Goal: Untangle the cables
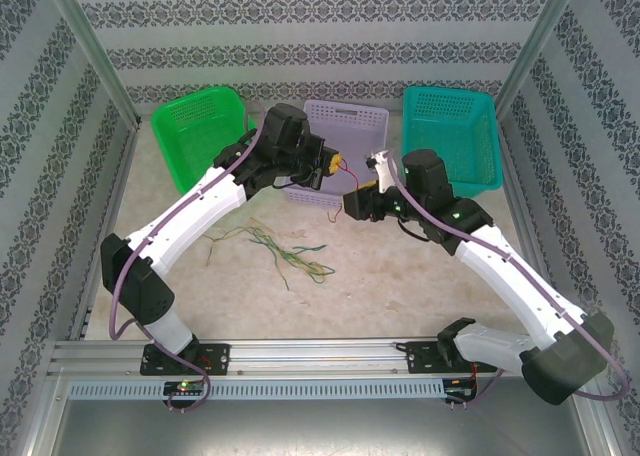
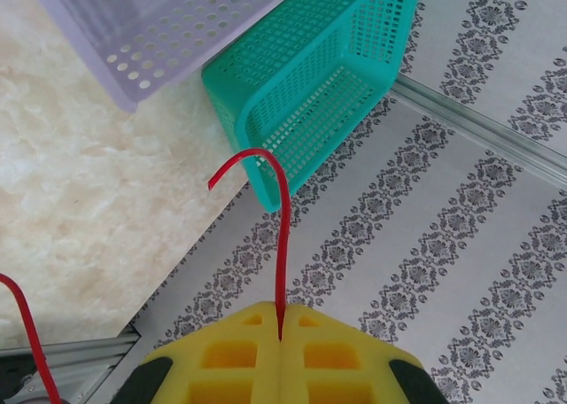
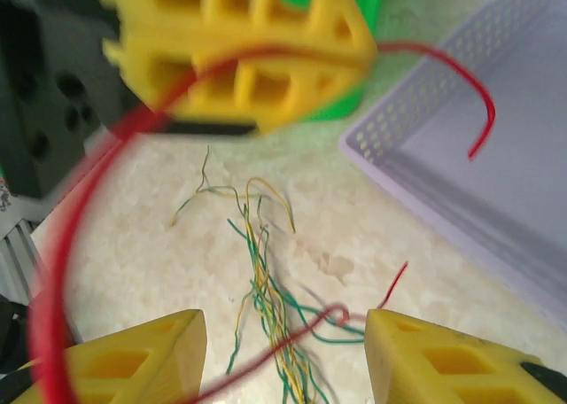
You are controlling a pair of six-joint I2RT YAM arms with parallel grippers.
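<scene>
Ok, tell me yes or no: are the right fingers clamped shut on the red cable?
No, the right fingers stand well apart, and the red cable passes through the open gap between them.

The left arm (image 1: 190,211) and right arm (image 1: 520,276) are white shells joined by black housings, with a thick purple cable (image 1: 111,311) trailing behind each gripper. The left gripper (image 2: 281,333) and right gripper (image 3: 283,333) have yellow fingers (image 3: 151,360) moulded with square pockets, black at their bases.
</scene>
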